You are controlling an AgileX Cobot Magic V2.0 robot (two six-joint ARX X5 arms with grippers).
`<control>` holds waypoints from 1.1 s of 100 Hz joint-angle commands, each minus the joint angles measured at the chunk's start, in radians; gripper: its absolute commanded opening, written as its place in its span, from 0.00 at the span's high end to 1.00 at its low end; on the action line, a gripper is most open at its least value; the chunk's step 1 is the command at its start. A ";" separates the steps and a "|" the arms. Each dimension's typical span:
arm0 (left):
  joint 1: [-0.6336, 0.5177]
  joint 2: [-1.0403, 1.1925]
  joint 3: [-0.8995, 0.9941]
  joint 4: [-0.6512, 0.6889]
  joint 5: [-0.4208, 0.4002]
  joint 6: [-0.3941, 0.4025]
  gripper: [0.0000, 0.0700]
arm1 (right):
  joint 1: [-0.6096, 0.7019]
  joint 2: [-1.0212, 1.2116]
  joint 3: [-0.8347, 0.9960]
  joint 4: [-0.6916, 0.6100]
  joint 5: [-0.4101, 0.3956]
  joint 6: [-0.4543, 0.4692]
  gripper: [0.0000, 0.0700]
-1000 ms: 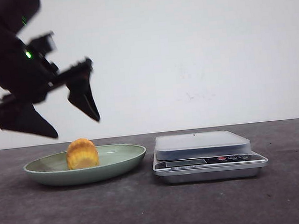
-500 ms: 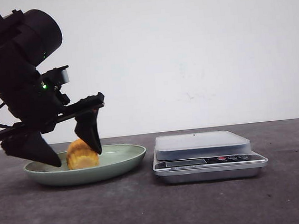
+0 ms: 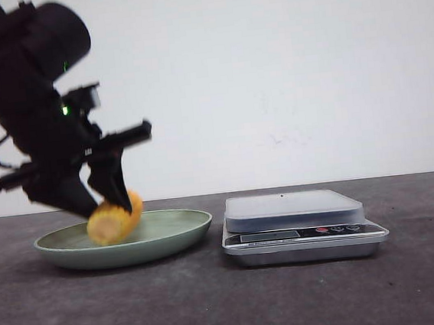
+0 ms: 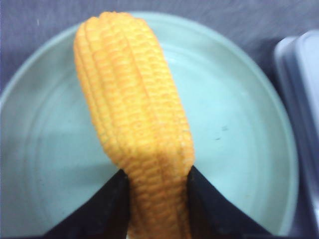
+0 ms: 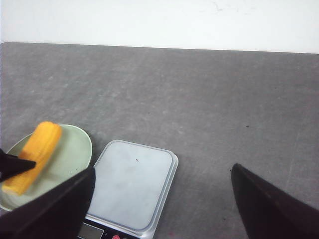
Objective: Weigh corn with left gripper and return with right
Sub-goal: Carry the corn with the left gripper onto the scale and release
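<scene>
Left gripper point(image 3: 104, 206) now pinched on the corn cob point(image 3: 114, 221), fingers point(image 4: 107, 209) clamped either side of one end; spread wide above it a second ago, then dropped around it. Cob tipped up off the green plate point(image 3: 174, 232), still over the dish, so grasp looks done and carry to the kitchen scale point(image 3: 294, 209) just beside the plate likely next. Right gripper point(image 5: 159, 199) spread wide, hovering apart off to the side of the scale, holding nothing.
</scene>
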 commanded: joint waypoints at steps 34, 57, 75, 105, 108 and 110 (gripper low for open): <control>-0.149 -0.063 0.357 -0.231 0.031 0.079 0.99 | 0.005 0.007 0.016 0.050 -0.002 -0.005 0.21; -0.260 0.113 0.525 -0.221 0.019 0.035 0.99 | 0.005 0.007 0.016 0.055 -0.003 -0.005 0.21; -0.309 0.249 0.565 -0.171 -0.005 -0.012 0.99 | 0.005 0.005 0.016 0.044 -0.003 -0.006 0.21; -0.344 0.383 0.565 -0.147 -0.015 -0.052 0.99 | 0.005 0.005 0.016 0.037 -0.003 -0.006 0.21; -0.344 0.389 0.565 -0.147 -0.016 -0.051 0.99 | 0.005 0.005 0.016 0.034 -0.003 -0.006 0.21; -0.344 0.393 0.565 -0.150 -0.016 -0.051 0.99 | 0.005 0.005 0.016 0.032 -0.003 -0.006 0.21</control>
